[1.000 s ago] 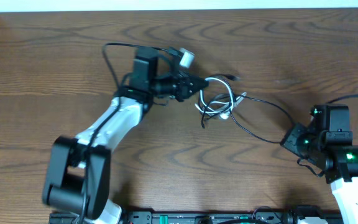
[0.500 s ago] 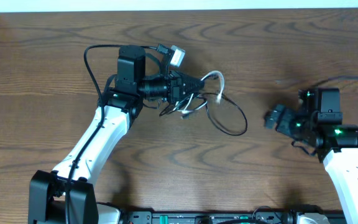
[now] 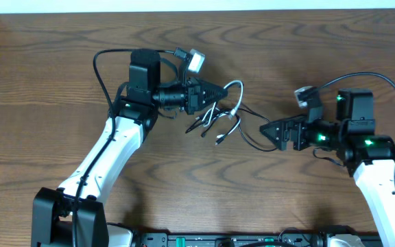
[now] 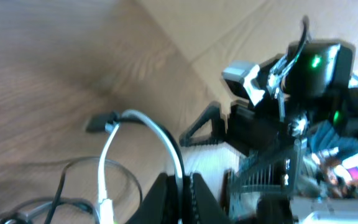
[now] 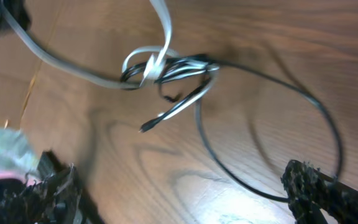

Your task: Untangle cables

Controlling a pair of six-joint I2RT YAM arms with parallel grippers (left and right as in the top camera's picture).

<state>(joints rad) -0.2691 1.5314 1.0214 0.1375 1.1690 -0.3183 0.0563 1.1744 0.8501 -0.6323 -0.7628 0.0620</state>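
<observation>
The cables are a thin white cable (image 3: 236,85) and a thin black cable (image 3: 251,139), knotted together in a small bundle (image 3: 214,121) at the table's middle. My left gripper (image 3: 216,91) is shut on the cables just above the bundle; in the left wrist view both strands run between its closed jaws (image 4: 180,198), with the white cable (image 4: 161,132) arching away. My right gripper (image 3: 269,131) stands open to the right of the bundle, beside the black loop. In the right wrist view the knot (image 5: 166,67) lies ahead of the spread fingers (image 5: 325,190), and the black loop (image 5: 328,127) runs past the right one.
The brown wooden table (image 3: 46,62) carries nothing else. Thicker black wires (image 3: 105,72) loop off the left arm, and another arcs over the right arm (image 3: 382,82). The table's far edge runs along the top.
My right arm has swung left toward the cables and its gripper has opened. The left gripper has kept its grip and risen a little.
</observation>
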